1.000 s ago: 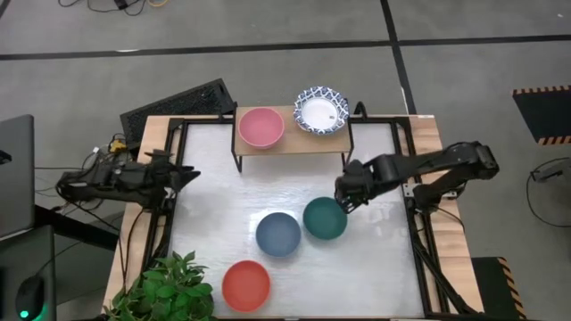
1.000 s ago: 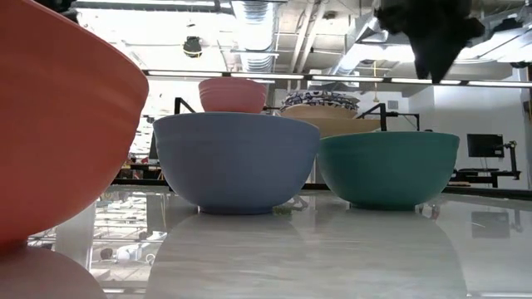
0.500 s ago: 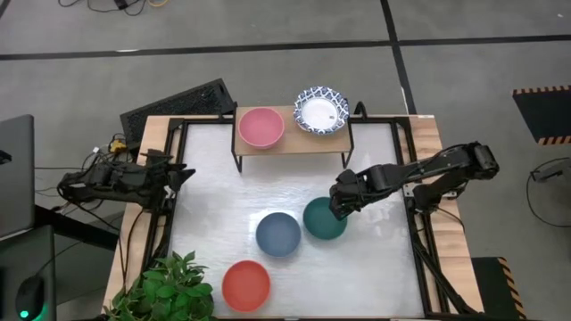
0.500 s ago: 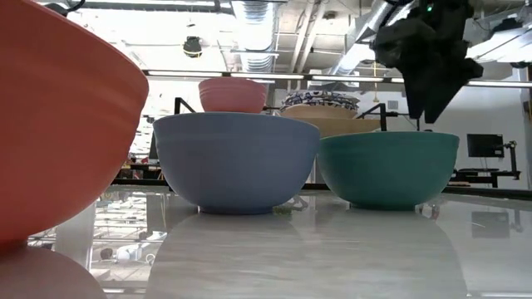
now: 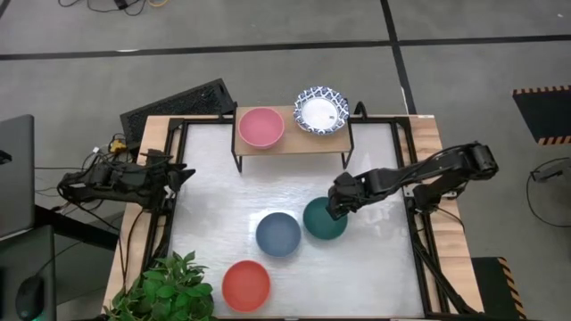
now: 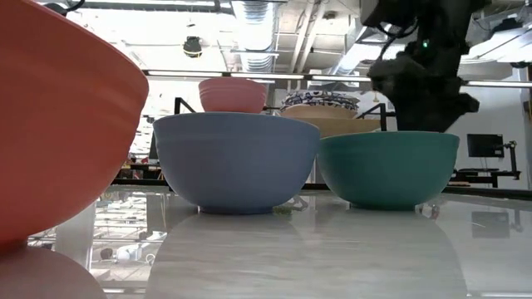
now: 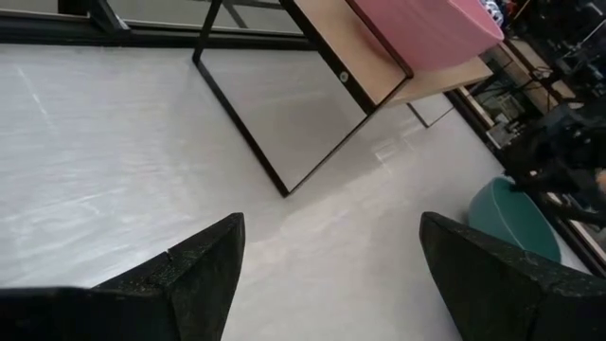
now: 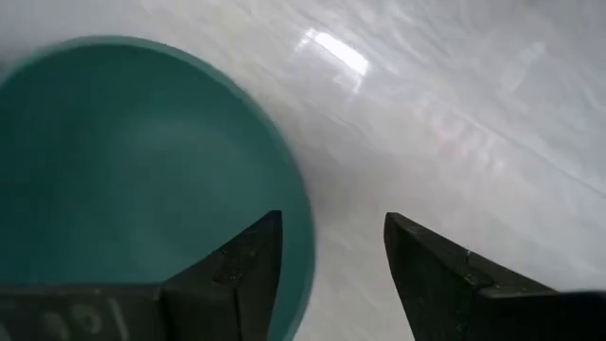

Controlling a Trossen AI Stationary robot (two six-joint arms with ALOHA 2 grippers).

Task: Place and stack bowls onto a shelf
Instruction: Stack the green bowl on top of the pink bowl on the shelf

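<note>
A dark green bowl (image 5: 321, 220) stands on its base on the white table, beside a blue bowl (image 5: 278, 234). A red bowl (image 5: 245, 285) stands near the front edge. A pink bowl (image 5: 260, 127) and a white bowl with a blue-patterned rim (image 5: 321, 111) stand on the wooden shelf (image 5: 290, 144) at the far edge. My right gripper (image 5: 335, 207) is open and low over the green bowl's far right rim (image 8: 301, 237), with one finger above the inside and one outside. My left gripper (image 5: 187, 174) is open and empty at the table's left edge.
A potted plant (image 5: 165, 290) stands at the near left corner. A black frame (image 5: 415, 214) runs along the table's sides. A dark flat object (image 5: 178, 102) lies at the far left corner. Bare table shows between the shelf and the bowls.
My right gripper has gone down and toward the table's near left, from above and beside the green bowl to its far right rim. The bowls have kept still.
</note>
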